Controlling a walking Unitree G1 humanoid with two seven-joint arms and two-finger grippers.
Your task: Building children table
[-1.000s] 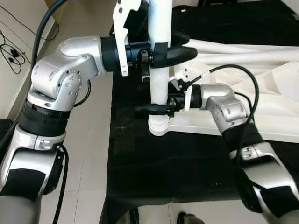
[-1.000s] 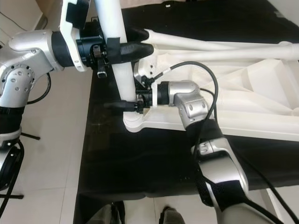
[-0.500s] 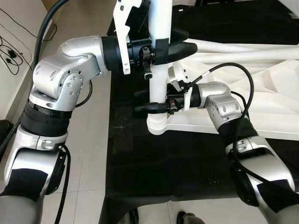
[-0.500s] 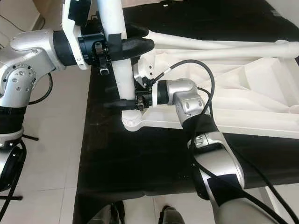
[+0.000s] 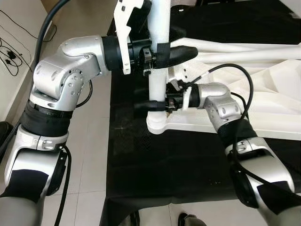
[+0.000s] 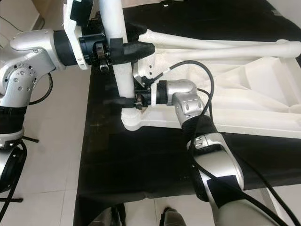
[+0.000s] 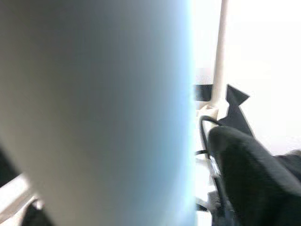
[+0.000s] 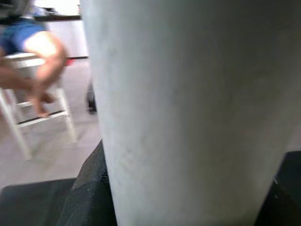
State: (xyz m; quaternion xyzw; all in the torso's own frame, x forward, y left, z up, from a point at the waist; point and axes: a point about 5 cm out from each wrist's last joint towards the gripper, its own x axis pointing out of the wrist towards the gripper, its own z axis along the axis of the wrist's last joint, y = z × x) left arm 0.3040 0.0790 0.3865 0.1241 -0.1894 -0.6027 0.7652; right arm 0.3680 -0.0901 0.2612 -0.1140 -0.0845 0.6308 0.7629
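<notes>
White table leg [image 5: 159,61] upright at the left edge of the black mat [image 5: 155,169], foot seated in the corner socket of the inverted white tabletop [image 5: 263,108]. Left gripper [image 5: 175,52] clamped around the upper leg; right gripper [image 5: 149,106] clamped around it near the socket.

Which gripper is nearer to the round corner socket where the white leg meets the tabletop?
Right. The right gripper clasps the white leg just above the socket on the tabletop; the left gripper grips the leg higher up.
</notes>
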